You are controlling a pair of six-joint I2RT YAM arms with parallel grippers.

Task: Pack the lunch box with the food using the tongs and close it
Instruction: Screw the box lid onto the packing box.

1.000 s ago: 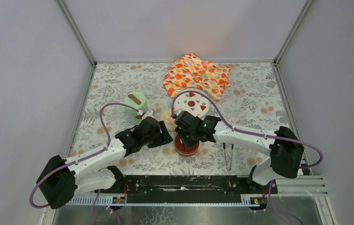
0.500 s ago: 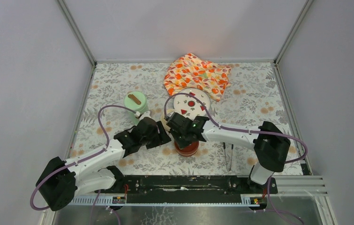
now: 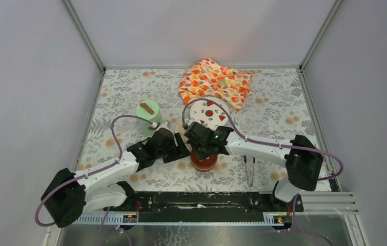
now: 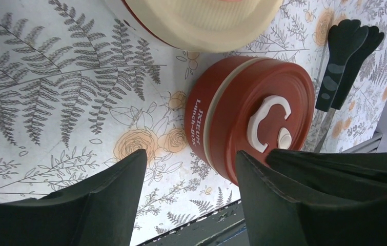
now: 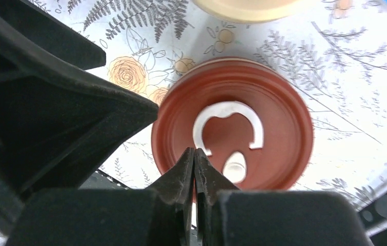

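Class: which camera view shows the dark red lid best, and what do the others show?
Right wrist: the dark red lid lies face-on, nearly whole top and white handle clear. Left wrist shows it tilted, partly behind the left tool. Top external shows a good part of it, partly covered by the right tool.

Top view: bright, even, diffuse light from overhead. Shadows on the bench are soft and short. Focus is sharp throughout.

Left wrist view: red lid crisp, lettering legible. Cream lid nearly washed out at the top edge. Left end effector near-black, with little detail.

Right wrist view: right end effector black and out of focus. Red lid slightly soft. Bench print blurs toward the corners.
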